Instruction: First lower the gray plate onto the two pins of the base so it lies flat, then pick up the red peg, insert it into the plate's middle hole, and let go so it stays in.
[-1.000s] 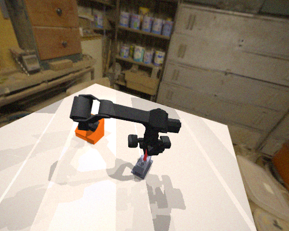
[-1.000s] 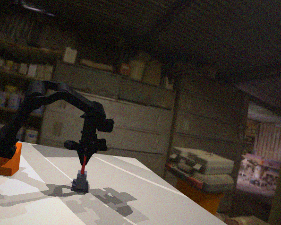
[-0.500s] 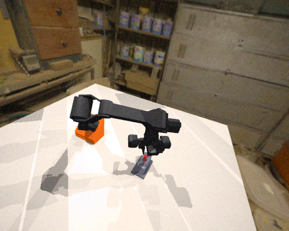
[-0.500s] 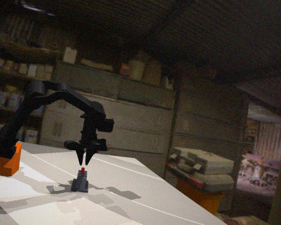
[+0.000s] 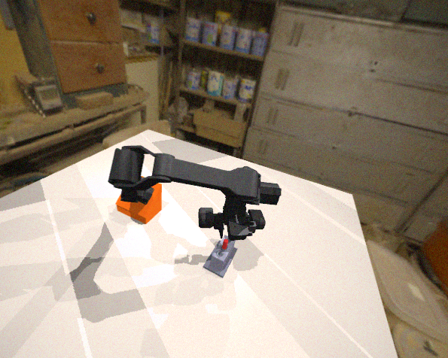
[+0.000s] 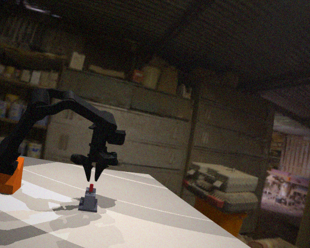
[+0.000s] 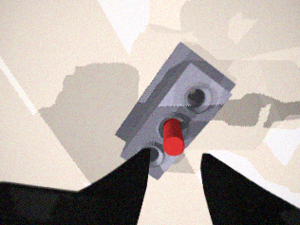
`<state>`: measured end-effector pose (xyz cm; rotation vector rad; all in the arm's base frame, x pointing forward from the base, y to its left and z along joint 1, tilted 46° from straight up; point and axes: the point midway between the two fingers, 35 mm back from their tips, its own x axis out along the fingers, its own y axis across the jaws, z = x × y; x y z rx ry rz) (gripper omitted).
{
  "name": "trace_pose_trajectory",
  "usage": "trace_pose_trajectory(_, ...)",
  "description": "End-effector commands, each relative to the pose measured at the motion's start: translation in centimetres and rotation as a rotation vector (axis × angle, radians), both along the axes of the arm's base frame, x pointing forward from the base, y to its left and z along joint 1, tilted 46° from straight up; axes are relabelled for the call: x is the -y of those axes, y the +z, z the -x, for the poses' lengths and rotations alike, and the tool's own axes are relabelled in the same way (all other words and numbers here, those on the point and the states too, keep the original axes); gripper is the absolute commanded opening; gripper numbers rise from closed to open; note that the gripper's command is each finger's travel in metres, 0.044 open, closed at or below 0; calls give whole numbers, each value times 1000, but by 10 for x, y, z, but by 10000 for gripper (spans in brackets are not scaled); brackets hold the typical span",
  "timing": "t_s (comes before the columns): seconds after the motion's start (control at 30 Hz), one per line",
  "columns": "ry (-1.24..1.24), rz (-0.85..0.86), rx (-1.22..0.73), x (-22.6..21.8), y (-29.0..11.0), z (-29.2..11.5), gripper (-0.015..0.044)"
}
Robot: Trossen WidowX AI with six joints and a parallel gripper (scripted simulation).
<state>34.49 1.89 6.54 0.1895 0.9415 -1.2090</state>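
Now I see the short red cylindrical peg (image 7: 173,137) standing upright, long axis vertical, seated in the middle hole of the flat gray rectangular plate (image 7: 187,91) on the white desk (image 5: 293,269). My black pincer (image 6: 93,179) hangs released just above it, grasping nothing.

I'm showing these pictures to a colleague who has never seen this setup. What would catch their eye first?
Probably the red peg, the one bright spot mid-table, standing upright in the middle hole of the gray plate, which sits on its base. Just above it hangs the black gripper, fingers apart and holding nothing, pointing straight down at the peg. The orange block under the arm's foot, toward the table's far corner, comes next.
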Motion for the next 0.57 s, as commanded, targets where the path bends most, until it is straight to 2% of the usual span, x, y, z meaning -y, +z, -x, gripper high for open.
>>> trace_pose_trajectory(0.0, -1, 2, 2, -2, 2, 0, 150)
trace_pose_trajectory(0.53, -1, 1, 2, -9, 9, 1, 150)
